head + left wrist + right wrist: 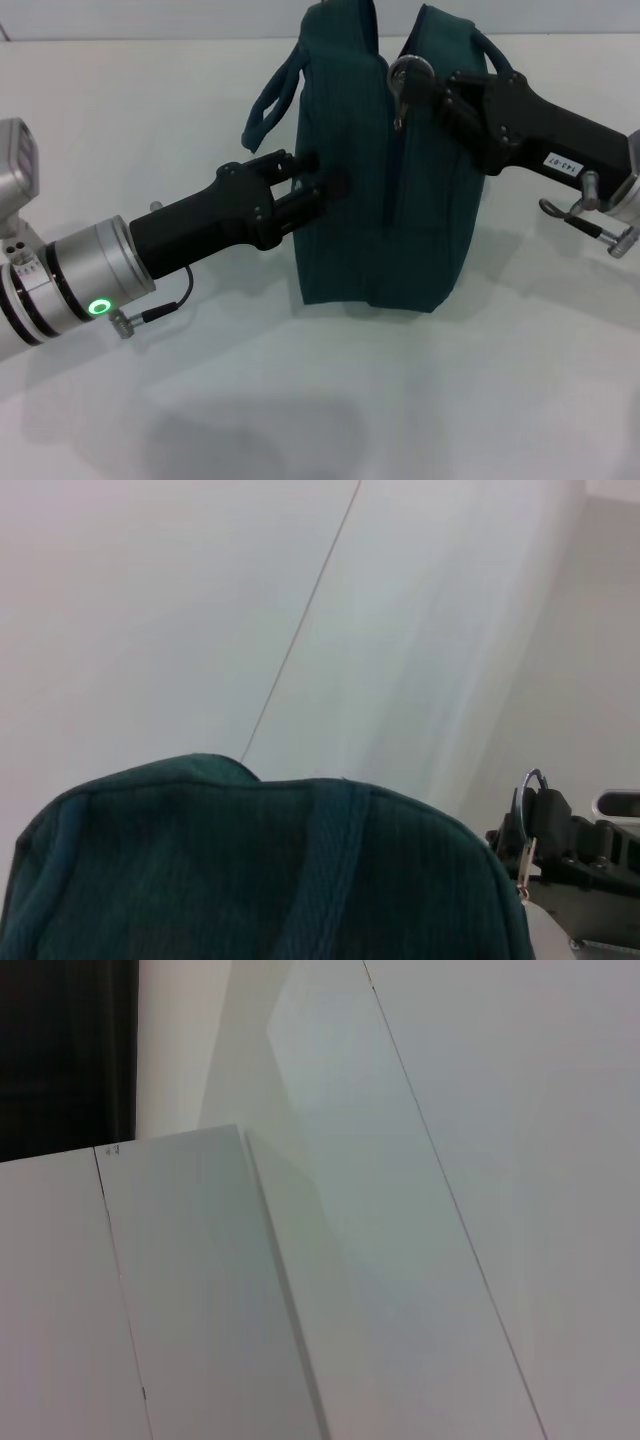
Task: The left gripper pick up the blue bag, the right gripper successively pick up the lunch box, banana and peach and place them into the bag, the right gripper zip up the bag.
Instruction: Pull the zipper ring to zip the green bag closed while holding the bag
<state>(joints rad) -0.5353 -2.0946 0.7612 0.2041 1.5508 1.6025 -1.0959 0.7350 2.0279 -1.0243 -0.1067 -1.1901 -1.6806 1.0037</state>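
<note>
The blue bag [385, 190] has left gripper [305, 195] still open at its side; right gripper [425, 90] pinches its ring-pull [408, 72]

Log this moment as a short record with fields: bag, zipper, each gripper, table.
bag: blue bag stands upright on the white table, handles up
zipper: runs down the near side and looks closed; ring pull at the top
left gripper: left gripper pressed against the bag's left side, fingers on the fabric
right gripper: right gripper at the ring pull, near the bag's top
food items: none visible
</note>
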